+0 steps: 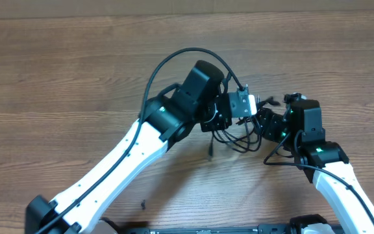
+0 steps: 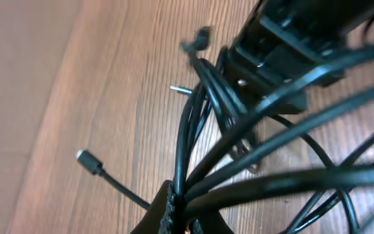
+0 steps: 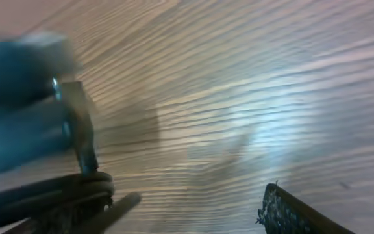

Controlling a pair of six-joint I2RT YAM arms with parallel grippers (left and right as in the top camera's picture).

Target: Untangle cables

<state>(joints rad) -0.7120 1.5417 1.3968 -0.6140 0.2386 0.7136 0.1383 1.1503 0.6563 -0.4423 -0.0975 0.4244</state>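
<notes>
Above the table [image 1: 57,65], left gripper [image 2: 177,216] tight on the cables [image 2: 291,181], right gripper [image 3: 180,208] wide open.

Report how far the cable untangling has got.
Done: very little. One strand with its plug trails clear of the bunch. In hand: the left gripper is shut on the cables, holding them as one bundle, and the right gripper stands open close beside them. Left: the loops are crossed and bunched together, so nearly all the separating is yet to do.
</notes>
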